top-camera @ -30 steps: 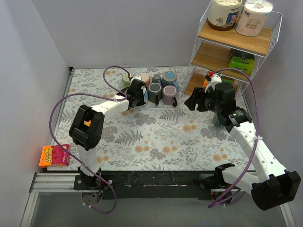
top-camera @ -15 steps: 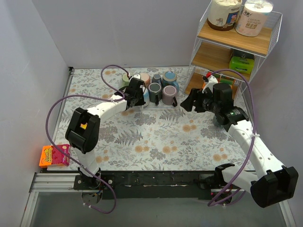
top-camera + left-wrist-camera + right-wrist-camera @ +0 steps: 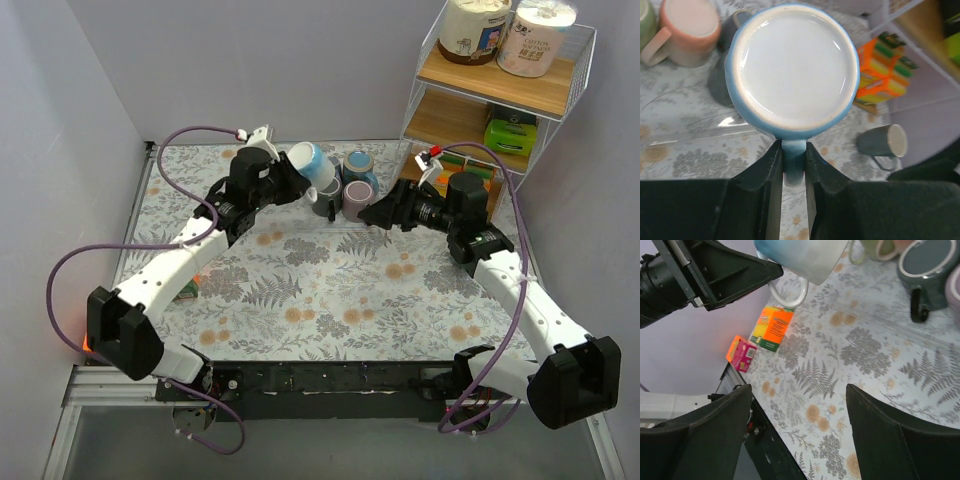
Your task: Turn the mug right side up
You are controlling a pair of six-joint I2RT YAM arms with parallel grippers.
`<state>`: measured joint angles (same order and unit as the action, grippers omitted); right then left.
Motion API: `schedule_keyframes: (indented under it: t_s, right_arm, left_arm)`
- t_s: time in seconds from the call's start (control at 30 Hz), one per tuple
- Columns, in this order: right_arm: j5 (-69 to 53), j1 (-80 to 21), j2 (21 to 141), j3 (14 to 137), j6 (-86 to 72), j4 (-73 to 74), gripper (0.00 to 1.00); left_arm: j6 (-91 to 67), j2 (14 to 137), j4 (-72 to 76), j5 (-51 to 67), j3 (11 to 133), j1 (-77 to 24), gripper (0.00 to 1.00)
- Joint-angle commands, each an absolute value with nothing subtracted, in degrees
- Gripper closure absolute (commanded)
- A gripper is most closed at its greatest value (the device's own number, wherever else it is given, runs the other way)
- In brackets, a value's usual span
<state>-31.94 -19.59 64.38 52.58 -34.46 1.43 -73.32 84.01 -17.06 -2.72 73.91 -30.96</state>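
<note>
My left gripper (image 3: 289, 173) is shut on the handle of a blue and white mug (image 3: 311, 163) and holds it in the air above the mug cluster, tipped on its side. In the left wrist view the mug's flat white bottom (image 3: 792, 62) faces the camera, and its handle sits between my fingers (image 3: 771, 170). My right gripper (image 3: 374, 215) is open and empty, just right of the mug cluster. In the right wrist view the mug (image 3: 802, 257) hangs at the top, with my left gripper (image 3: 715, 275) beside it.
Several mugs stand at the back: a dark grey one (image 3: 327, 195), a mauve one (image 3: 357, 198), a teal one (image 3: 358, 162) and a pink one (image 3: 687, 27). A grey mug (image 3: 887, 142) lies on its side. An orange box (image 3: 772, 327) and a pink box (image 3: 742, 352) lie at the left. A wire shelf (image 3: 480, 110) stands at the back right.
My left gripper has lifted the blue mug off the mug cluster and swung it up and right, tipped over. My right gripper has moved left towards the mugs.
</note>
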Motion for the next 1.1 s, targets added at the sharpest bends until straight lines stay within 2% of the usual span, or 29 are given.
schedule_keyframes:
  t_s: [0.0,0.2,0.33,0.5,0.73,0.9,1.07]
  right_arm:
    - [-40.07,-22.05,66.18,54.49,-43.49,-12.91,0.17]
    - [-39.90,-26.45,68.99,55.81,-51.30,-25.82,0.17]
    - [-38.85,-28.21,70.66,55.28,-59.22,-41.78,0.17]
    - [-35.77,-28.83,72.59,54.49,-65.83,-52.88,0.20]
    - [-33.05,-29.00,73.65,55.64,-67.76,-57.74,0.21]
    - [-25.15,-29.62,72.51,52.91,-70.66,-65.55,0.25]
    - [-27.50,-29.88,75.14,57.65,-71.19,-63.99,0.27]
  left_arm:
    - [-76.37,74.37,-2.39,7.10,72.78,-31.20,1.00]
    - [-82.17,70.58,10.18,14.67,70.84,-31.38,1.00]
    - [-86.04,69.96,17.20,18.71,70.58,-31.38,1.00]
    - [-89.56,69.26,23.55,21.53,69.61,-31.46,1.00]
    - [-92.46,68.29,29.08,23.47,68.47,-31.55,1.00]
    - [-95.53,67.50,33.13,23.56,65.48,-31.55,1.00]
    - [-97.73,68.03,35.59,24.43,64.69,-31.55,1.00]
